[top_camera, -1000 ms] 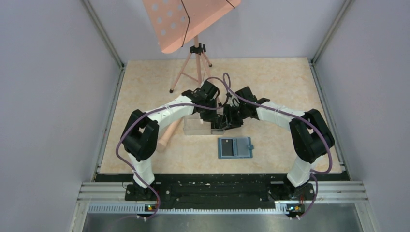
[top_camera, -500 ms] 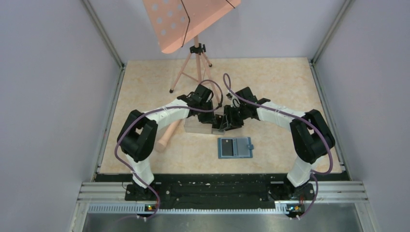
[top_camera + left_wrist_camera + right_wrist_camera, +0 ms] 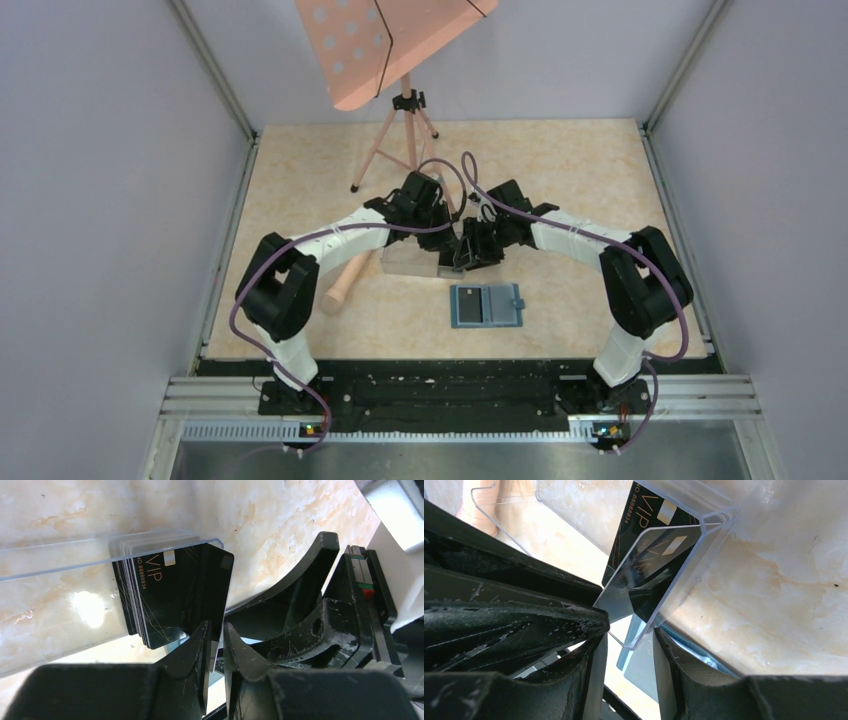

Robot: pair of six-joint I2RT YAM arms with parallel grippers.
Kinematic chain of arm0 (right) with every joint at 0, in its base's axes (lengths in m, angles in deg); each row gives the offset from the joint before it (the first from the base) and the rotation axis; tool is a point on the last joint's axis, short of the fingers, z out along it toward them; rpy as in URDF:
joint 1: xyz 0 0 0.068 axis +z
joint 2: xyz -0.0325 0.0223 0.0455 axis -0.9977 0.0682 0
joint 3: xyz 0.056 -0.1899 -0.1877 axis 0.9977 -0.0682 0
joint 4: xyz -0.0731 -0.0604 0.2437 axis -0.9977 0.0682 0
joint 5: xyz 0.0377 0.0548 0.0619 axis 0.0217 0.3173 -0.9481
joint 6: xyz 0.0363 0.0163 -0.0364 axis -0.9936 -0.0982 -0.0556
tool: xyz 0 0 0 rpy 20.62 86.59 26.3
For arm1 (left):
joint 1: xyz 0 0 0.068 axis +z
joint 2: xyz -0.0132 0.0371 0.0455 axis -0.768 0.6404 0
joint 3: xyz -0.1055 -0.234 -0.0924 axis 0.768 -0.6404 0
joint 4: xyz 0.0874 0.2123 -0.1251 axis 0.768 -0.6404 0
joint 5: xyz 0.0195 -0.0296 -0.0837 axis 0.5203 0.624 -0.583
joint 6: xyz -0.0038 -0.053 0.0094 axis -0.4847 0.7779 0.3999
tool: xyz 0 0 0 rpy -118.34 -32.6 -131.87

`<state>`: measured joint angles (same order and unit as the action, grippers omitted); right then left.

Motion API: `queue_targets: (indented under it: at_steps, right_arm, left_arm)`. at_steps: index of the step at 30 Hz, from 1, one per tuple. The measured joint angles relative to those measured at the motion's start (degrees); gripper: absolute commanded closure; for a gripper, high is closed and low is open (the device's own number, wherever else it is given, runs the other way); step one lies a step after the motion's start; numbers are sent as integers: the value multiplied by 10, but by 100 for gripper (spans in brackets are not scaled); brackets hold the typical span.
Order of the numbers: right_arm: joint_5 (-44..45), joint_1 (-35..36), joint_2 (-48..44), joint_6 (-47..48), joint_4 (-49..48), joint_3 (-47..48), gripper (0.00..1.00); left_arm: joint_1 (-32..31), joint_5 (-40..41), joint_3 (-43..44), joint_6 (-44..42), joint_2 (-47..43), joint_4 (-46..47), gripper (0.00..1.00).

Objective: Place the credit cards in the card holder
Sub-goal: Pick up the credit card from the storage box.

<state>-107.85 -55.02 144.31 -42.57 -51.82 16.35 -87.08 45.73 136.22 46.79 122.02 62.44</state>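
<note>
Guessing the slip-up here is the left gripper [image 3: 216, 647], jaws nearly shut on just the front card [image 3: 217, 580], leaving the other credit cards [image 3: 150, 600] in the clear box [image 3: 55, 560] that the part-open right gripper [image 3: 629, 655] clamps, with the card holder [image 3: 486, 305] lying open nearby.

Body check, both units. The left arm [image 3: 335, 238] and right arm [image 3: 578, 233] look alike to me: white tubular links between bulky black joint housings [image 3: 283, 288]. A loose purple cable [image 3: 243, 322] runs along each arm from base to wrist. I note black base blocks [image 3: 290, 395] at the bottom of each. The left gripper [image 3: 215, 630] has two black tapered fingers. The right gripper [image 3: 629, 636] has black fingers scuffed with pale scratches, and its body carries a green strip with a red patch [image 3: 364, 585].
</note>
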Motion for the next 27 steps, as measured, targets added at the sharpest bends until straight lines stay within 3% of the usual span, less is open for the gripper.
queue_targets:
  at_steps: [8, 11, 13, 20, 22, 27]
  right_arm:
    - [0, 0, 0, 2, 0, 0, 62]
    - [0, 0, 0, 4, 0, 0, 62]
    - [0, 0, 0, 4, 0, 0, 62]
    - [2, 0, -5, 4, 2, 0, 60]
    - [2, 0, -12, 3, 2, 0, 58]
    - [2, -7, -53, -1, 5, 0, 42]
  left_arm:
    - [0, 14, 2, -3, 19, -30, 78]
    - [0, 21, 4, -5, 30, -42, 88]
    - [1, 19, 5, -5, 32, -43, 100]
    - [-2, 10, 19, -5, 31, -41, 100]
    - [-2, 18, 19, -6, 28, -43, 100]
    - [-3, 52, -5, -12, -24, -47, 100]
